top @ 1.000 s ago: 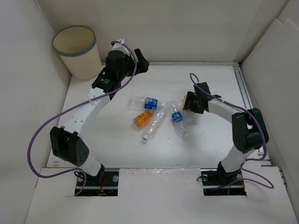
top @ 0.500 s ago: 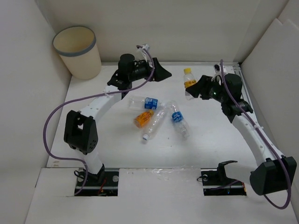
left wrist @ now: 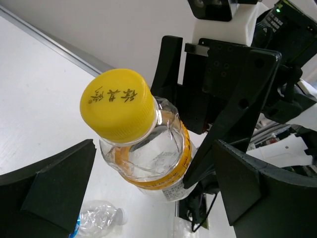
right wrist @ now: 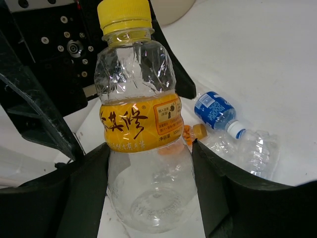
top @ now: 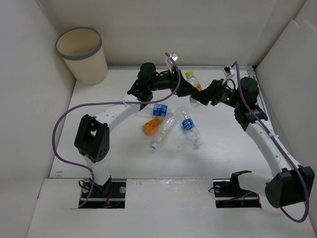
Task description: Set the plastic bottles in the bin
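Observation:
My right gripper [top: 203,96] is shut on a clear yellow-capped bottle with an orange label [top: 193,87] and holds it in the air over the back of the table. In the right wrist view the bottle [right wrist: 141,124] stands between the fingers [right wrist: 74,198] of the gripper [right wrist: 148,193]. My left gripper [top: 184,88] is open. In the left wrist view its fingers [left wrist: 49,188] stand wide on either side of the bottle [left wrist: 153,158], apart from it, with the gripper [left wrist: 153,183] round the cap end. The cream bin [top: 82,54] stands at the back left.
Several bottles lie mid-table: a blue-labelled one [top: 154,109], an orange-filled one [top: 152,126], a clear one [top: 164,130] and another blue-labelled one [top: 190,128]. White walls close in the table on the left, back and right.
My left arm has swung right from near the bin to the held bottle, its open jaws now either side of it. My right gripper lifted the bottle and shifted it slightly left.

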Controlling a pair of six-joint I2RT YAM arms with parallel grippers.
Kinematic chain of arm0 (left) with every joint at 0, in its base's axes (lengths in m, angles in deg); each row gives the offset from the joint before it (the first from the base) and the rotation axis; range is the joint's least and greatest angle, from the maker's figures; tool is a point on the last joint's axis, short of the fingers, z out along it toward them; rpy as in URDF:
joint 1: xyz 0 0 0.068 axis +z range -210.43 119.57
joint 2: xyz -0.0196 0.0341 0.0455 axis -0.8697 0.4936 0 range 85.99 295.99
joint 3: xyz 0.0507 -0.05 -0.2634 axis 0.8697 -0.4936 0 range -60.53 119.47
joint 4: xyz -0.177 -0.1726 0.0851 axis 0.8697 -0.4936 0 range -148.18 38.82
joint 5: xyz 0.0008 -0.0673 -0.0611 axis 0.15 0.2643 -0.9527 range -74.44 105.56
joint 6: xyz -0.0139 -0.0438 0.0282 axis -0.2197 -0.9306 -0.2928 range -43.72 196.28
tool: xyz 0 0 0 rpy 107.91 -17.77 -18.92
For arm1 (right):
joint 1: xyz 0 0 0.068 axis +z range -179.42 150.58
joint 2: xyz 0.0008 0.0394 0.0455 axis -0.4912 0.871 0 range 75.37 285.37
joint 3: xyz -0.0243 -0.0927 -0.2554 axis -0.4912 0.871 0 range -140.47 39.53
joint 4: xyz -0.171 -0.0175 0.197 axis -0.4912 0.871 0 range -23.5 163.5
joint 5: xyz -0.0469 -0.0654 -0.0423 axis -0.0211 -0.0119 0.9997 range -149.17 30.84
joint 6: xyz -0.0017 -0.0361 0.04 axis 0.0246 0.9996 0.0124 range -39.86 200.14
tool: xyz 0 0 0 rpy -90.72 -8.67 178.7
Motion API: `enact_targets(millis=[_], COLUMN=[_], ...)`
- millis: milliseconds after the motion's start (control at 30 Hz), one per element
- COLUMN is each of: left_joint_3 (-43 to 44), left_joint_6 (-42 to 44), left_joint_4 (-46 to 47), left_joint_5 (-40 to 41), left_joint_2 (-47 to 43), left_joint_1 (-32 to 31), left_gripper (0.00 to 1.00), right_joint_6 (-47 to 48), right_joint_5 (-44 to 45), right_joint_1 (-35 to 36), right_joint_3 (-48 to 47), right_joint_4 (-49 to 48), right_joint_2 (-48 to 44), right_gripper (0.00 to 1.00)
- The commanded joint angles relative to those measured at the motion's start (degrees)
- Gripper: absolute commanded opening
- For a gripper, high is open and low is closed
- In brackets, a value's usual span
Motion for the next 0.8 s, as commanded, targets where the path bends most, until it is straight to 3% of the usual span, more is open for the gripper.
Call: enact_targets(millis=[0,167,200,300,333,400,467,533,567,667,767], left_joint_3=[0.25,0.34,0.34,0.96,1.57,2.28,2.98,2.98,2.37,3.23,9.11], left_joint_6=[-1.09,-1.61,-1.61,-2.31,-2.32,-2.93,-4.86,-6.09,-6.62,-6.62,-4.26], left_joint_4=[5.21,5.21,5.21,5.21,5.21,5.21,6.16,7.57,8.19,7.24,-0.31], left_joint_5=[-0.81,2.27,2.27,4.29,4.29,4.82,5.43,6.57,7.71,9.74,12.72], left_joint_2=[-0.57,-0.57,-0.57,-0.05,-0.04,0.48,1.62,1.63,1.02,0.49,0.48], left_joint_1=[-0.17,-0.17,-0.17,-0.17,-0.17,-0.17,-0.17,0.36,0.97,3.07,6.5], left_gripper=[0.97,0.77,0.64,0.37,0.17,0.01,0.0,0.0,0.0,0.0,0.0], right_joint_6=[-1.33,-1.33,-1.33,-1.33,-1.33,-1.33,-1.33,-1.33,-1.33,-1.33,-0.19], right_joint_5=[-3.82,-6.29,-6.29,-6.99,-7.86,-7.87,-8.4,-8.4,-7.79,-6.47,-2.7], right_joint_1=[0.88,2.02,2.02,2.02,2.02,2.02,2.02,2.02,2.02,0.97,-1.31], right_joint_3=[-0.06,-0.06,-0.06,-0.06,-0.06,-0.06,0.47,1.08,1.09,2.83,4.25], right_joint_4=[-7.45,-9.13,-9.13,-9.13,-9.13,-10.26,-10.97,-10.97,-10.97,-10.97,-7.92], right_joint_2=[-0.93,-0.93,-0.93,-0.93,-0.93,-0.93,-1.55,-2.16,-2.16,-3.21,-3.83], right_gripper=[0.06,0.06,0.08,0.08,0.09,0.11,0.26,0.68,0.98,1.0,1.0])
